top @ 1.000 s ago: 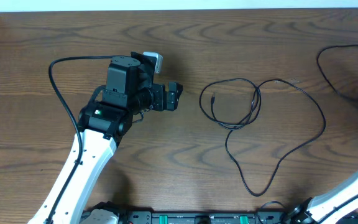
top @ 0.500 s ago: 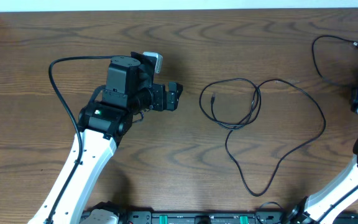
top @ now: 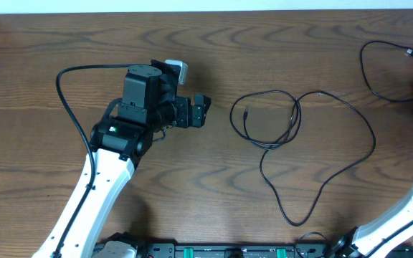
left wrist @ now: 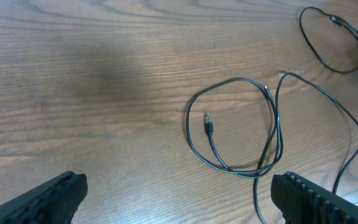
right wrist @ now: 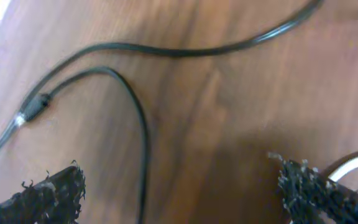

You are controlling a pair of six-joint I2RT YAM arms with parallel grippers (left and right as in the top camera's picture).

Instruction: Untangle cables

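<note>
Here both jaws gape: thin cable (right wrist: 143,143) under right, looped cable (left wrist: 241,79) beyond left.

You have a dark brown wooden table (top: 41,50) with wavy grain. Along its far edge runs a thin white strip (top: 192,6), and at the near edge a black rail (top: 228,251) with green marks.

The left arm (top: 106,168) rises from the near edge, its white link slanting up to a black wrist. The left pincer (top: 203,111) points to the robot's right, its fingers (left wrist: 42,196) spread wide and gripping nothing. The right arm (top: 407,211) bends along the far right edge. The right pincer (right wrist: 179,193) also gapes wide and is empty.
</note>
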